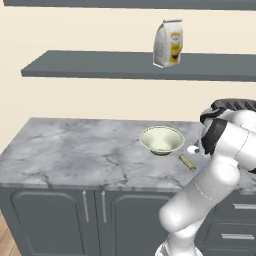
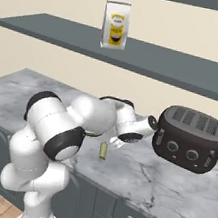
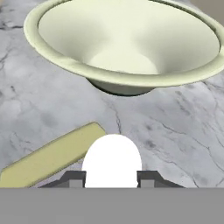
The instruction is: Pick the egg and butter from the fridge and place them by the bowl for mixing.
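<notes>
Egg [image 3: 112, 159] pinched in the pincer [image 3: 112, 178], butter [image 3: 52, 155] alongside, bowl [image 3: 65, 57] just ahead, toaster [image 2: 191, 138] nearby.

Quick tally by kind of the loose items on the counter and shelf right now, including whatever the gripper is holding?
Bowl: 1
Butter stick: 1
Egg, held in the gripper: 1
Toaster: 1
Bag on the shelf: 1
Total: 5

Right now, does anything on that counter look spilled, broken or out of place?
Nothing stands out. The bowl sits upright and empty on the marble counter, the butter lies flat beside it, and the claw is shut on the egg just above the counter. The toaster looks intact.
</notes>
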Motion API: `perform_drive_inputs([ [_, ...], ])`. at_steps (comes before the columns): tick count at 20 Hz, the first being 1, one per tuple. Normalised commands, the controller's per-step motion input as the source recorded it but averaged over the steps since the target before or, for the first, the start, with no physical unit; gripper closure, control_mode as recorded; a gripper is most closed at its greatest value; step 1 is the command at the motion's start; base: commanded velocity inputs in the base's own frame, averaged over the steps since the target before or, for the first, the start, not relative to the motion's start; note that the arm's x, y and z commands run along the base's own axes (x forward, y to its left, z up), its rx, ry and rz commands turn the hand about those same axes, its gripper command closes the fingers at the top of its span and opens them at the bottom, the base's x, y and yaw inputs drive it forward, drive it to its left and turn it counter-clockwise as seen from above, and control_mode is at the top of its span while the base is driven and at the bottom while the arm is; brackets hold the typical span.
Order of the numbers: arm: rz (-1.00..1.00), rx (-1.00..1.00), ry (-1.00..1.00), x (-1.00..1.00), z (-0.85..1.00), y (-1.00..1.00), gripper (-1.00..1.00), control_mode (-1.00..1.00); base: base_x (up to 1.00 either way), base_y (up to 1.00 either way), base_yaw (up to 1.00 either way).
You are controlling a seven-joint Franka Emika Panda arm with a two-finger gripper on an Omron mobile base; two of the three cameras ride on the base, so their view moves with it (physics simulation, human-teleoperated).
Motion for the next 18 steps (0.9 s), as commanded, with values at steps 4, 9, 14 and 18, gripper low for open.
perform_drive_inputs([
  [4,0.0,0.0,0.0,0.22,-0.04,0.26,1.0,-1.0,0.0,0.0,0.0],
  [9,0.0,0.01,0.01,0.18,-0.4,0.21,1.0,-1.0,0.0,0.0,0.0],
  [14,0.0,0.02,0.0,0.07,-0.31,0.03,1.0,-1.0,0.0,0.0,0.0],
  [18,0.0,0.0,0.0,0.04,-0.05,0.06,-1.0,-1.0,0.0,0.0,0.0],
])
